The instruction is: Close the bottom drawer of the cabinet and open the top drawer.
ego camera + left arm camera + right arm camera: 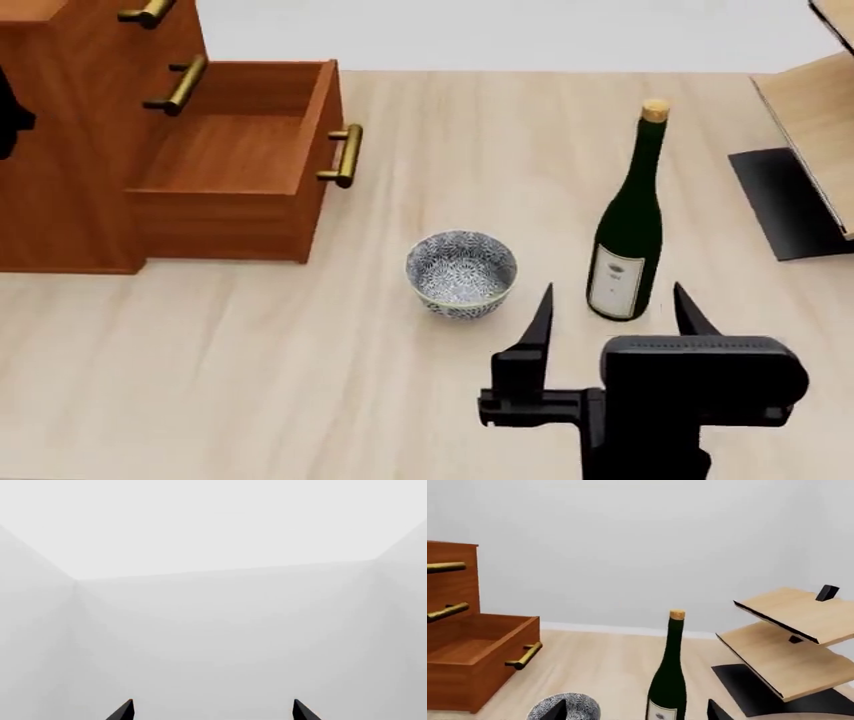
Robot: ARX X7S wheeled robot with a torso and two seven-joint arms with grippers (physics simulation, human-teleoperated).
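The reddish-brown cabinet stands at the far left of the table. Its bottom drawer is pulled out, empty inside, with a brass handle on its front. The middle drawer's handle and the top drawer's handle sit flush above it; both look shut. The same drawers show in the right wrist view, bottom drawer open. My right gripper is open and empty at the near middle, right of the cabinet. My left gripper is open, facing blank white walls; part of it shows at the left edge of the head view.
A patterned grey bowl sits just beyond my right gripper's left finger. A dark green wine bottle with a cork stands upright beyond its right finger. A pale wooden rack on a black base stands at the right edge.
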